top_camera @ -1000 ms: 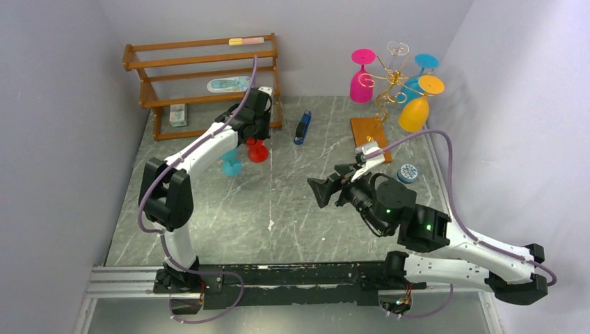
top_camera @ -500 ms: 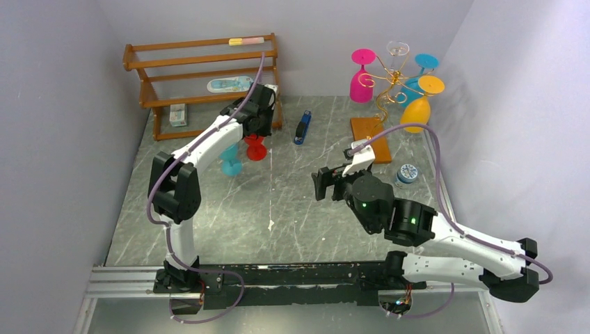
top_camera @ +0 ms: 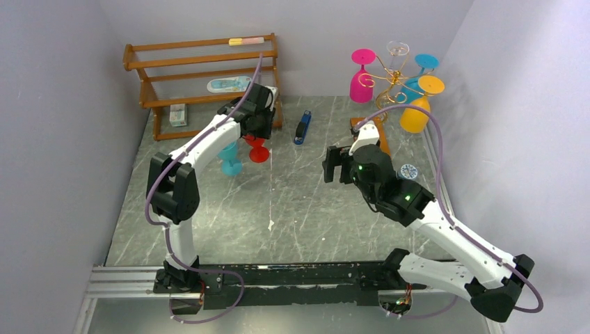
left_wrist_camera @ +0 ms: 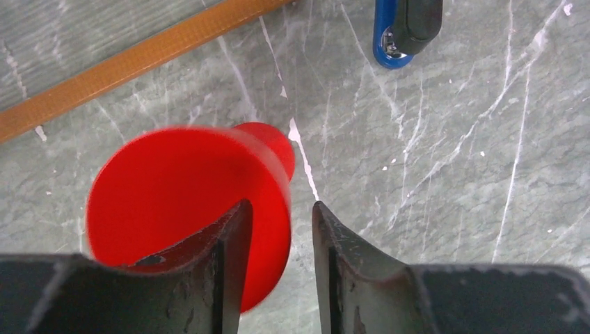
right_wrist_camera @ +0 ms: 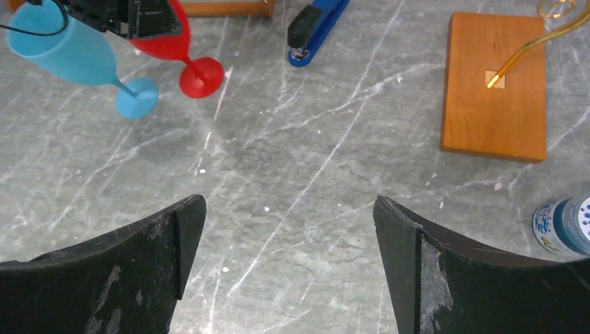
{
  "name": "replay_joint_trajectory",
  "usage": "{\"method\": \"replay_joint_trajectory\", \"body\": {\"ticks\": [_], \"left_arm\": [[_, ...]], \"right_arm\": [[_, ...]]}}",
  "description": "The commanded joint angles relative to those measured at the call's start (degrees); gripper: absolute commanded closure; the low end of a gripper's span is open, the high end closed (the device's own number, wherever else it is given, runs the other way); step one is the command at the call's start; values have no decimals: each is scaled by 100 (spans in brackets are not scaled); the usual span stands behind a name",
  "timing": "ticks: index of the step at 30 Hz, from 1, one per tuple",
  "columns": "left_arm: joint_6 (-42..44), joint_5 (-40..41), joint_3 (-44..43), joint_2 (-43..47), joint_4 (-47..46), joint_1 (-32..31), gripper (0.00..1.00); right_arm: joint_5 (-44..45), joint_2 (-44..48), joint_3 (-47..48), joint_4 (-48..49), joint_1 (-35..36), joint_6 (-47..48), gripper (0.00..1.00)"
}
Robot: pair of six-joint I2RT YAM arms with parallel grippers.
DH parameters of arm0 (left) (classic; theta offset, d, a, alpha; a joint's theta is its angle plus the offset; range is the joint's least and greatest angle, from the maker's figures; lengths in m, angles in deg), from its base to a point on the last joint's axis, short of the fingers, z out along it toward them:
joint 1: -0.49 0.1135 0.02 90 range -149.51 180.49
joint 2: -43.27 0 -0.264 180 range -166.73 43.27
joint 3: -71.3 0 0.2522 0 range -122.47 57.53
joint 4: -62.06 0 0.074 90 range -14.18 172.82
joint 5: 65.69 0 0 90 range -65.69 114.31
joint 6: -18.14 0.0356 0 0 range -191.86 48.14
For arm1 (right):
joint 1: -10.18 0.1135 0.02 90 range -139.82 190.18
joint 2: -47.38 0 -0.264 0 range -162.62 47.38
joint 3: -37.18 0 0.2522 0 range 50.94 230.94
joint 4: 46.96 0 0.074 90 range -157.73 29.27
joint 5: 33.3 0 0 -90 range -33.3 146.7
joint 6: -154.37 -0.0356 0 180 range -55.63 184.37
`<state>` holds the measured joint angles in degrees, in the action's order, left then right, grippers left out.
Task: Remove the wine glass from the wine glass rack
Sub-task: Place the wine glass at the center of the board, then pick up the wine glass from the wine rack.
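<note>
The gold wire wine glass rack [top_camera: 389, 78] stands at the back right on its orange-brown wooden base [right_wrist_camera: 495, 87]. Pink [top_camera: 362, 73], clear [top_camera: 398, 49], blue [top_camera: 421, 66] and orange [top_camera: 416, 111] glasses hang on it. My right gripper [right_wrist_camera: 289, 202] is wide open and empty, over bare table left of the base; it also shows in the top view [top_camera: 334, 167]. My left gripper [left_wrist_camera: 282, 216] sits over a red glass [left_wrist_camera: 181, 202] standing on the table, its fingers slightly apart astride the rim, the right finger clear of it. A light blue glass [top_camera: 229, 161] stands beside it.
A brown slatted wooden shelf [top_camera: 202, 76] stands at the back left. A blue stapler [top_camera: 302, 128] lies between the shelf and the rack. A small round blue-and-white container [right_wrist_camera: 563, 224] sits near the rack base, by the right wall.
My right arm has stretched out and swung back and right, bringing its open gripper nearer the rack base. My left gripper has stayed in place above the red glass.
</note>
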<state>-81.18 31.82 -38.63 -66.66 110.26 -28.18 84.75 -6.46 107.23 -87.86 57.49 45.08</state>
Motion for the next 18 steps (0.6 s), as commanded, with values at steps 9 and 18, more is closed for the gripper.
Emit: {"method": "replay_joint_trajectory", "body": {"ticks": [9,18], "left_arm": [[194,-504,-541,528,381,151,30],[427,-517,-233,1206,302,151,15]], "right_arm": [[-1342,-176,531,-418,-362,134,4],[-1009,407,-753,764,-429,-980,4]]}}
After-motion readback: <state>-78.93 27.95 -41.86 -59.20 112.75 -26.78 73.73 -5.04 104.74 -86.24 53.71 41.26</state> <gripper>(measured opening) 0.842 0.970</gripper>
